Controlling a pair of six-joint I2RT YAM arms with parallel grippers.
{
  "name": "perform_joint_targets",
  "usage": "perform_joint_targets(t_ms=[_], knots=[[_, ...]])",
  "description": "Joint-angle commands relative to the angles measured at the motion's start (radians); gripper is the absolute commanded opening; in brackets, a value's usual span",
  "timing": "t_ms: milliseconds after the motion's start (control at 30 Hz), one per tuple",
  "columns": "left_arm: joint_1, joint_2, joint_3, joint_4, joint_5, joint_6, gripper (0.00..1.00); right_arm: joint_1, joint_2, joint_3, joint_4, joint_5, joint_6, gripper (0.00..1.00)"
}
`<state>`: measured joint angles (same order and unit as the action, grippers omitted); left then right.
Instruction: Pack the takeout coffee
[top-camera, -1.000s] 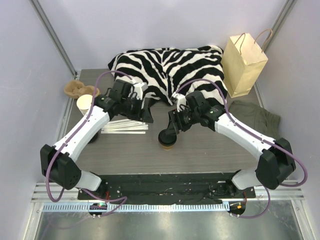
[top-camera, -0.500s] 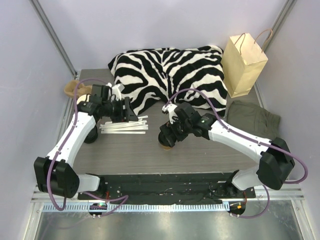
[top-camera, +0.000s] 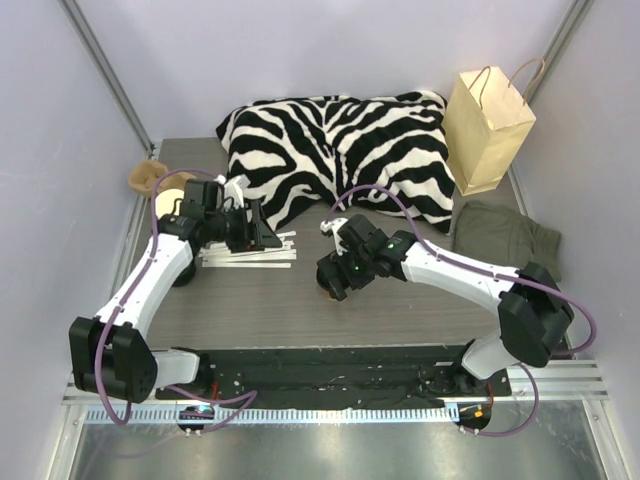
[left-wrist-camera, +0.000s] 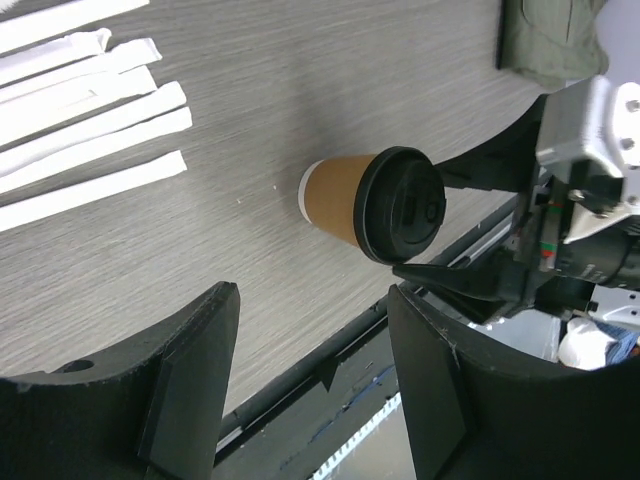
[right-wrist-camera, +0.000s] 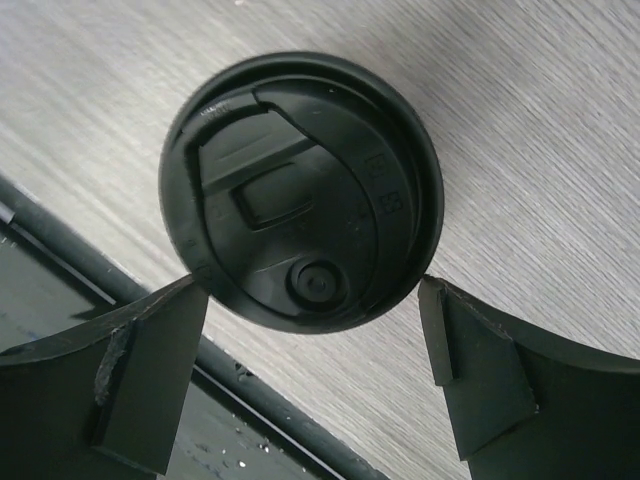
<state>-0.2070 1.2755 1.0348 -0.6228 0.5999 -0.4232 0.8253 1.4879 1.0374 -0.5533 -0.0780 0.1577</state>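
The takeout coffee (left-wrist-camera: 350, 198), a brown paper cup with a black lid (right-wrist-camera: 300, 190), stands upright on the grey table near its front edge. My right gripper (right-wrist-camera: 310, 290) hangs over it, open, with one finger on each side of the lid's rim. In the top view this gripper (top-camera: 334, 277) covers nearly all of the cup. My left gripper (left-wrist-camera: 312, 296) is open and empty, well to the left of the cup, above the white wrapped straws (top-camera: 250, 253). The left wrist view also shows the right gripper's fingers (left-wrist-camera: 470, 172) flanking the lid.
A zebra-print pillow (top-camera: 340, 150) lies at the back. A kraft paper bag (top-camera: 487, 128) stands upright at the back right, with an olive cloth (top-camera: 512, 236) in front of it. A stack of lidless cups (top-camera: 167, 206) stands at the left. The black front rail (left-wrist-camera: 300, 360) runs close to the cup.
My left arm has pulled back to the left, away from the cup. My right gripper has moved down over the cup, and its jaws have spread wider.
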Motion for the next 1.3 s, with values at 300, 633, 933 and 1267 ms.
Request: perform_joint_targets(t_ms=[300,633,933,1267], knots=[[0.087,-0.019,0.059,0.064,0.031,-0.012,0.65,-0.038,0.106,0.061,0.136,0.13,0.097,0.94],[0.187,-0.027,0.109,-0.017,0.047,0.052,0.66,-0.104,0.254,0.153,0.263,0.112,0.06,0.94],[0.279,0.048,0.39,-0.337,0.029,0.375,0.73,-0.135,0.37,0.249,0.365,0.03,0.032,0.94],[0.383,0.29,0.769,-0.439,-0.113,0.544,0.79,-0.144,0.359,0.274,0.351,-0.014,0.037,1.0]])
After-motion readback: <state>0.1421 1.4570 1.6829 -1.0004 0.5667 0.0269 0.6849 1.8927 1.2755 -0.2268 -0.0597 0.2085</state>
